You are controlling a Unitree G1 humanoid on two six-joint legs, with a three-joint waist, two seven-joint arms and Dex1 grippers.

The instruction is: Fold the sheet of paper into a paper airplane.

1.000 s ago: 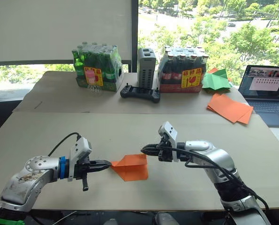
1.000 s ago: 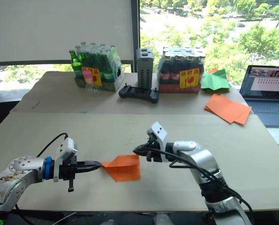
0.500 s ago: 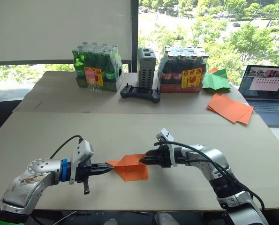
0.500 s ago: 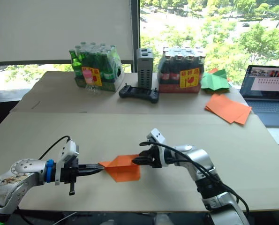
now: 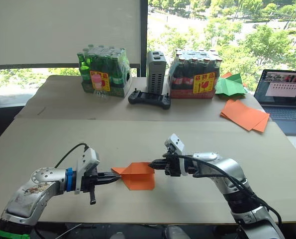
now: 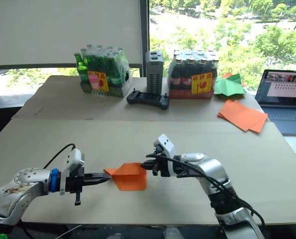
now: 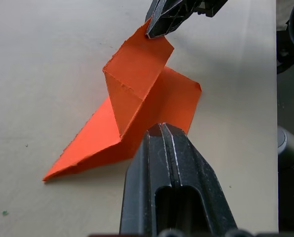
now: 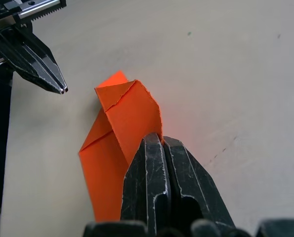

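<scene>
The sheet of paper [image 5: 138, 177] is a bright orange, partly folded piece lying on the beige table near its front edge, with one flap [image 7: 137, 64] raised. My right gripper [image 5: 151, 165] comes in from the right and is shut on the top corner of that flap [image 8: 137, 111]. From the left, my left gripper [image 5: 115, 176] points at the paper's left tip. Its fingers [image 7: 161, 136] are shut with nothing between them, and they stand a short way off the paper in the right wrist view.
Along the back stand a pack of green bottles [image 5: 102, 72], a grey box [image 5: 155, 72], a black controller [image 5: 149, 99] and a pack of dark bottles [image 5: 197, 74]. At the back right are a green paper shape [image 5: 229, 85], a pile of orange sheets [image 5: 243, 114] and a laptop [image 5: 283, 97].
The right gripper came down to the paper's right edge and shut on a flap. The left gripper has barely moved.
</scene>
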